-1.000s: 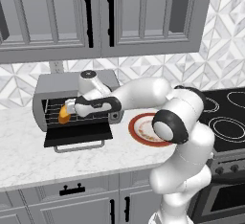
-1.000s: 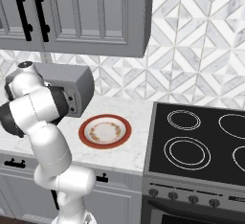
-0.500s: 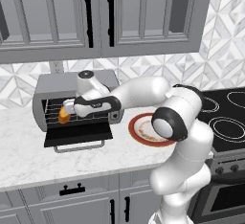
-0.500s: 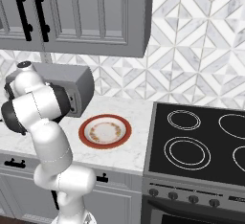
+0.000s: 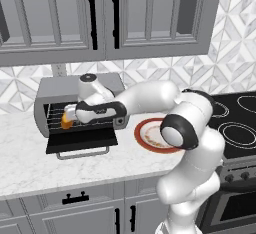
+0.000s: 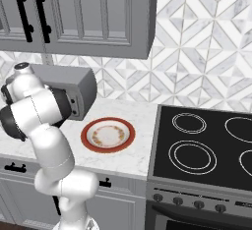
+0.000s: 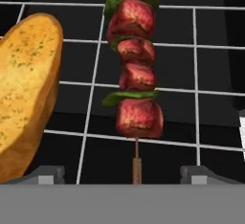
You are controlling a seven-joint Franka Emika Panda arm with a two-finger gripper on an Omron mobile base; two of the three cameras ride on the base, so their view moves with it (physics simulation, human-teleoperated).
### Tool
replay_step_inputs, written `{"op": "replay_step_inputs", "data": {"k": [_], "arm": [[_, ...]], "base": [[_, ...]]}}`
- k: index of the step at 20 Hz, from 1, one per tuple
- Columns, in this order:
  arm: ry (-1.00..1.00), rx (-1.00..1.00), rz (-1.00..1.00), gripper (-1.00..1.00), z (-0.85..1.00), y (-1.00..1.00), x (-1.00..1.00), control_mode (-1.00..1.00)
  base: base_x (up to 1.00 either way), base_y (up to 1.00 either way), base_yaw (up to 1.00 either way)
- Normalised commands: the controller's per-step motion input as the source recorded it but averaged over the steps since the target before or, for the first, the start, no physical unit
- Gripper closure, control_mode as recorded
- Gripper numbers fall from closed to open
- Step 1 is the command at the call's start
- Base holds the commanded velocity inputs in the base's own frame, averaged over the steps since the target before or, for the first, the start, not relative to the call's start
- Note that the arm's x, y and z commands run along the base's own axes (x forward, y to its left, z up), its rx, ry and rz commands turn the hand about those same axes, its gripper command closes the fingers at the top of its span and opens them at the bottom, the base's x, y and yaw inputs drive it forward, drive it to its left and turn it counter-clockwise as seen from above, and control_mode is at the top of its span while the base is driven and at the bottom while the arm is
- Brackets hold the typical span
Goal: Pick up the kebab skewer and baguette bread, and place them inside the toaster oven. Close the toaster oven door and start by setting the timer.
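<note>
No text, label, brand, number or sign can be read in these pictures. The toaster oven (image 5: 80, 110) has a knob panel, but any marks on it are too small to tell. The stove's (image 6: 204, 148) front knobs also show no readable marks.

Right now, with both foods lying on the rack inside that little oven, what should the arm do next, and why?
Probably draw the gripper straight back out of the toaster oven. Its fingers stand apart on either side of the kebab skewer, which lies on the wire rack beside the baguette bread, so both seem placed. The toaster oven door hangs open and needs a clear path to close.
</note>
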Motion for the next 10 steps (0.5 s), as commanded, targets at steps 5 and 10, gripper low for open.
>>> {"op": "replay_step_inputs", "data": {"k": [5,10], "arm": [[0.0,0.0,0.0,-1.0,0.17,-0.01,-0.56,-1.0],[0.0,0.0,0.0,-1.0,0.12,-0.13,-0.59,-1.0]], "base": [[0.0,0.0,0.0],[0.0,0.0,0.0]]}}
